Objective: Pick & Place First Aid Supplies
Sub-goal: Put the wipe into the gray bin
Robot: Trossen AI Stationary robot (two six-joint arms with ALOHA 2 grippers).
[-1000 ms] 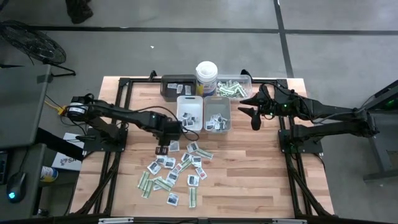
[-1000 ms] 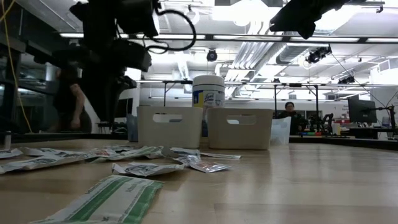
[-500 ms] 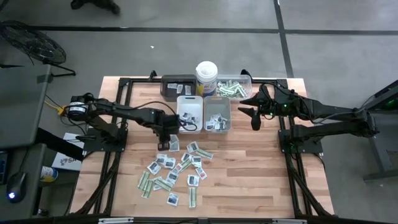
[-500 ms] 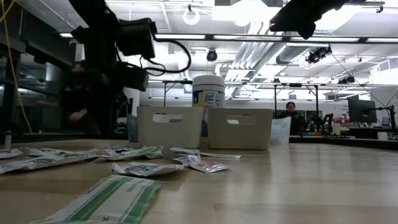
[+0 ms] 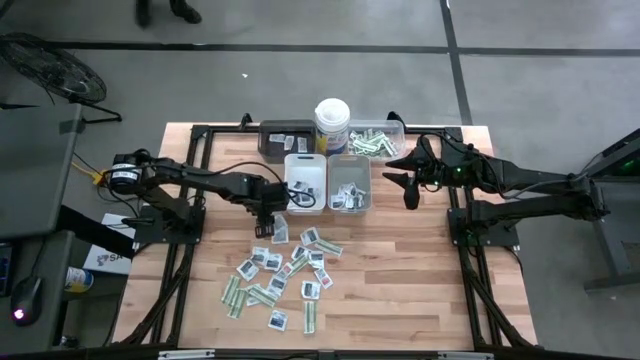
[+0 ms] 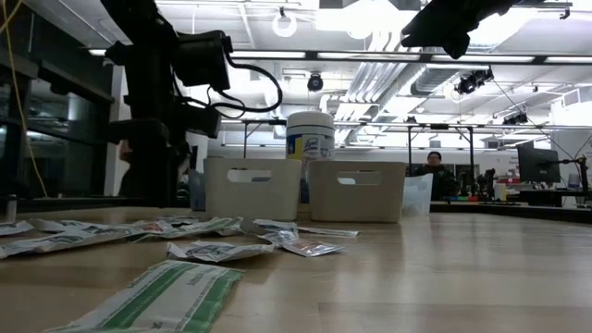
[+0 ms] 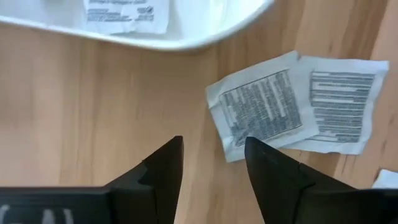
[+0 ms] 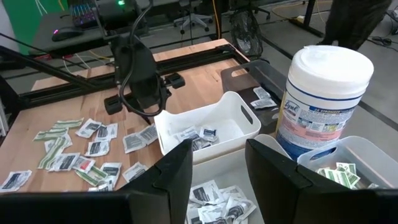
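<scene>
Dozens of small flat white and pale-green first aid packets (image 5: 280, 275) are being left scattered on the wooden table (image 5: 400, 280) | left gripper (image 5: 266, 226) is being held beside the white rectangular tray (image 5: 305, 182), fingers parted, empty, above two white sachets (image 7: 292, 106) | right gripper (image 5: 408, 187) is being held parted, empty, beside the grey tray (image 5: 349, 184).

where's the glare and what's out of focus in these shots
Low view: bright ceiling lights blow out the top, both arms show as dark silhouettes, and the nearest green-and-white strip is soft while the white trays are sharper. Left wrist view: the left gripper blurs at the bottom; the printed sachets read fairly clearly. High view: even light, no glare.
</scene>
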